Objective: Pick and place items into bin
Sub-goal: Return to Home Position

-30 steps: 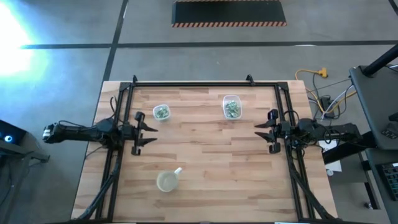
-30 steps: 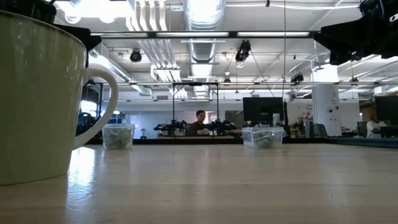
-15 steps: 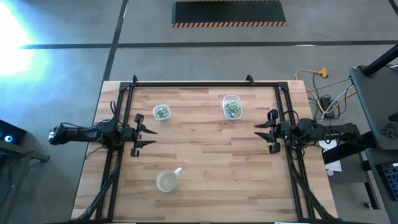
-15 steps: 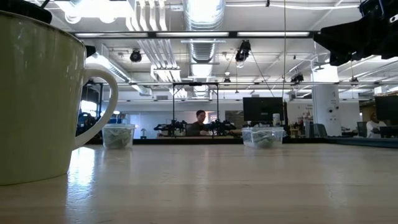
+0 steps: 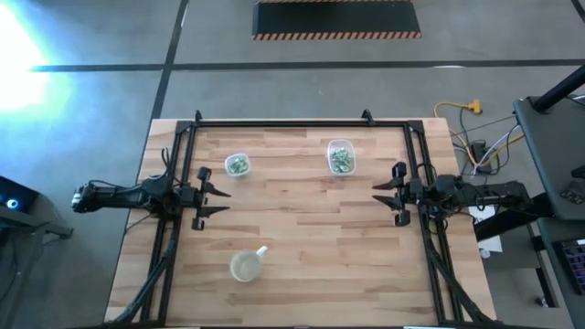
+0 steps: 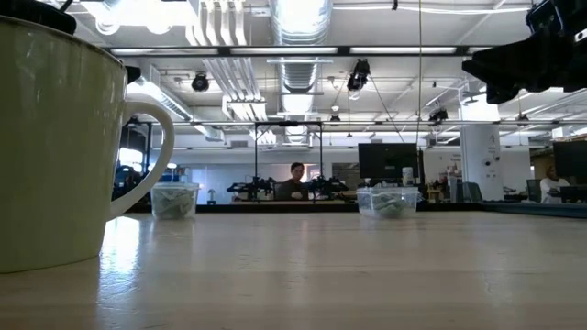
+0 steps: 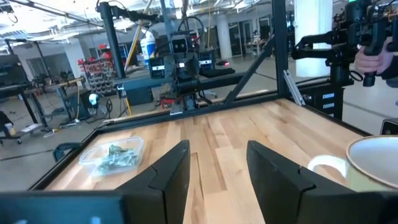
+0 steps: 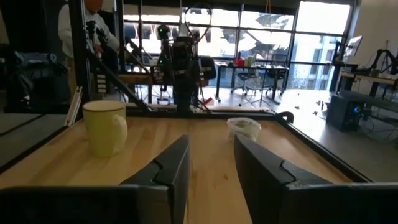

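Both arms are waiting at opposite sides of the table (image 5: 302, 228), fingers pointing inward. Left gripper (image 5: 216, 196) is gaping, holding nothing; right gripper (image 5: 380, 194) is likewise parted and empty. The wrist views are showing bare wood through each gap, which the high view is only hinting at. Counting: two clear bins, one cup. Square bin (image 5: 228, 161) is sitting just ahead of the left gripper, toward the far edge; rectangular bin (image 5: 341, 143) is sitting ahead of the right gripper, also toward the far edge. Items (image 5: 342, 162) are lying heaped inside both bins, too bunched to count. Cup (image 5: 246, 266) is standing ahead of the left gripper on the near side, well apart from both bins. Each wrist view is catching one bin only. The low view alone is showing both bins side-on, and a person (image 6: 295, 181) sitting far behind.
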{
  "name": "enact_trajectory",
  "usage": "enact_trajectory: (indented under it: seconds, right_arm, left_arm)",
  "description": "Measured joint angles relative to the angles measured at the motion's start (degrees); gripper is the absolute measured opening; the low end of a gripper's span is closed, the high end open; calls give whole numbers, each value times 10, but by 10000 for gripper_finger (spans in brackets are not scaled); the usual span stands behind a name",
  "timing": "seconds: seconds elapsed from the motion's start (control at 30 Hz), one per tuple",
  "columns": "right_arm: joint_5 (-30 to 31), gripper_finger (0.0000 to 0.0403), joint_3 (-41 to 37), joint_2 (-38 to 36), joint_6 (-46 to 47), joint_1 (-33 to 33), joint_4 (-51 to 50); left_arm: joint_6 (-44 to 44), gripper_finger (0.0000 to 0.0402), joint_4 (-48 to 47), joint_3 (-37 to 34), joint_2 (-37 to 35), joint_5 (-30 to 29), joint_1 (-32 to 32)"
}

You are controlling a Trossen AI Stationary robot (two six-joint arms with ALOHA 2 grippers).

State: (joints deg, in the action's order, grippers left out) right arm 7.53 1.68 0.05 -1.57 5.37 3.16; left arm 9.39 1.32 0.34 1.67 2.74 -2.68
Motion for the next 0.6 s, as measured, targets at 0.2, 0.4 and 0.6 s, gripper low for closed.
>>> enact_trajectory:
  seconds: [0.2, 0.4, 0.6]
  right_arm:
    - [0, 116, 0, 0, 6, 0, -10]
    - [0, 108, 0, 0, 16, 0, -46]
    - [0, 105, 0, 0, 16, 0, -46]
  left_arm:
    - [-1, 143, 0, 0, 0, 1, 0]
    - [-2, 143, 0, 0, 0, 1, 0]
    - [-2, 143, 0, 0, 1, 2, 0]
